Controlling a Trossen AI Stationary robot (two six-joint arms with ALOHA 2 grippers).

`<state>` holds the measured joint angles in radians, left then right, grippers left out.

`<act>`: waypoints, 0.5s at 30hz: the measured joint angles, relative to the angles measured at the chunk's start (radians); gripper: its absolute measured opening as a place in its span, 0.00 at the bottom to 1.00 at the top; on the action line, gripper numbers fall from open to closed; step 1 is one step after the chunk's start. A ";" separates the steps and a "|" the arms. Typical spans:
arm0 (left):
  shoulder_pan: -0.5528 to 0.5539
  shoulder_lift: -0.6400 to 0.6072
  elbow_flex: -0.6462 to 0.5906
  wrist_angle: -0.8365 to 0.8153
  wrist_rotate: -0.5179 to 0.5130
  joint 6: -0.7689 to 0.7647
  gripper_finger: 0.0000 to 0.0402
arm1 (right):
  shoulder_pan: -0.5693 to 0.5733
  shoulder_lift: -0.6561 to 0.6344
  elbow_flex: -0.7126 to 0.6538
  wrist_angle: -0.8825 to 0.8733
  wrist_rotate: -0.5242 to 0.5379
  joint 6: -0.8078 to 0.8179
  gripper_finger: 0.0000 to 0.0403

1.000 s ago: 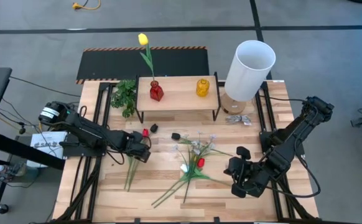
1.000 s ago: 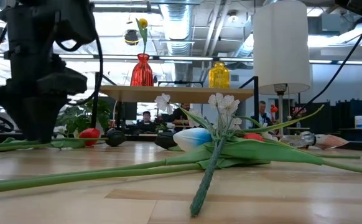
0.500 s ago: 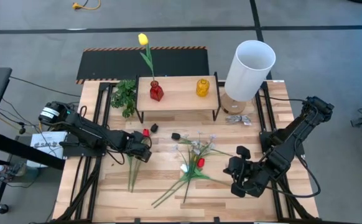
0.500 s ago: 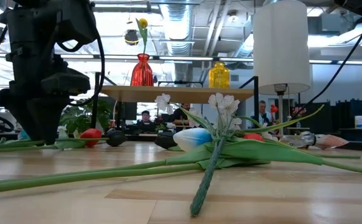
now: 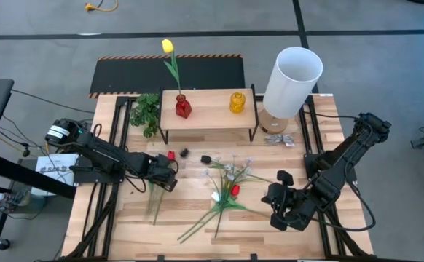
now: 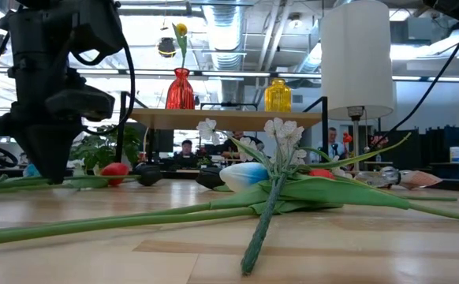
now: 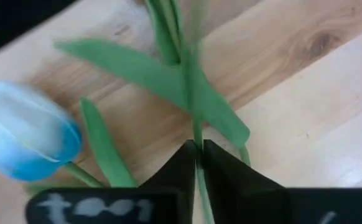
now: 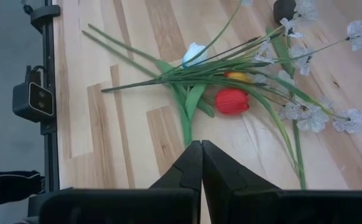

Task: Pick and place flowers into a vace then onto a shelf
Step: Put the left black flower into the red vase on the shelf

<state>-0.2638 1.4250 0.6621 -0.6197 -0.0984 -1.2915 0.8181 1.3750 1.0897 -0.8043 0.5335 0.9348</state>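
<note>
One thin green stem (image 7: 196, 134) is being pinched by the left tool (image 7: 199, 149), low on the counter (image 5: 190, 211). Risk: the stem slipping or bending on lifting, dragging the blue-white tulip (image 7: 25, 134) beside it. The right tool (image 8: 201, 149) is waiting clenched, empty.

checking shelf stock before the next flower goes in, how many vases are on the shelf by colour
red vase: 1
yellow vase: 1
total on the shelf: 2
</note>
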 joint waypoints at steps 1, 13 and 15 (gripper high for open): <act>0.000 0.000 0.000 0.000 0.006 0.001 0.01 | 0.000 0.000 0.000 0.000 0.000 0.000 0.00; -0.005 -0.010 0.153 -0.170 -0.021 0.076 0.00 | 0.000 0.000 0.000 0.000 0.000 0.000 0.00; -0.005 -0.018 0.194 -0.211 -0.020 0.105 0.00 | 0.000 0.000 0.000 0.000 0.000 0.000 0.00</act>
<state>-0.2687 1.4074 0.8559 -0.8308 -0.1188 -1.1866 0.8181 1.3750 1.0897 -0.8043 0.5335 0.9348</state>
